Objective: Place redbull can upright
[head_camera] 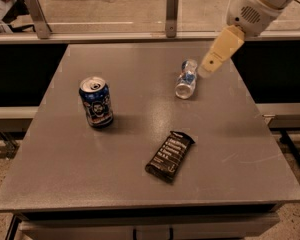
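Note:
The redbull can is slim and silver with blue marking. It lies on its side on the grey table, right of the middle toward the back. My gripper reaches in from the upper right on a white arm. Its cream-coloured tip hangs just right of the can's far end, well above it.
A wider dark blue can with a face picture stands upright at the left. A black snack bar wrapper lies in front of the middle. A rail with metal posts runs behind the table.

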Motion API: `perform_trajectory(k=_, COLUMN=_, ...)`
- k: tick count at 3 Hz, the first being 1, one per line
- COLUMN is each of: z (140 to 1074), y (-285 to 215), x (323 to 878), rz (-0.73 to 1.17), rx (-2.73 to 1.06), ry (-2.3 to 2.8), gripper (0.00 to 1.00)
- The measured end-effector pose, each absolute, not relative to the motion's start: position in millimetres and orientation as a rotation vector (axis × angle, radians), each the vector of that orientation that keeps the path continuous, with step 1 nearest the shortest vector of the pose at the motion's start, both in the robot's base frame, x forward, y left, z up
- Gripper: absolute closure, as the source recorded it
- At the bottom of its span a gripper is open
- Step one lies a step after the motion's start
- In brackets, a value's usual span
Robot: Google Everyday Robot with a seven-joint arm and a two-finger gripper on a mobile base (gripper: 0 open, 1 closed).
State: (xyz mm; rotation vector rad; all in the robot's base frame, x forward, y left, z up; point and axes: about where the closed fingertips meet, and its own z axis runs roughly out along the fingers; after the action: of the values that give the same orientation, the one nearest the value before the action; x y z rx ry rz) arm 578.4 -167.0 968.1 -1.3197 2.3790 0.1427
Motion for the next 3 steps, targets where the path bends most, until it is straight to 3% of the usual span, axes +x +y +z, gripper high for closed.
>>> perform_trajectory(k=2, z=938.0, y=-138.8, x=654.3, rz=-0.090, rx=-1.009, ry=2.690, gripper=0.00)
perform_trajectory(k=3, z=910.8, y=-135.2, x=676.3, rz=-0.102, rx=-0.750, ry=2.842, gripper=0.00)
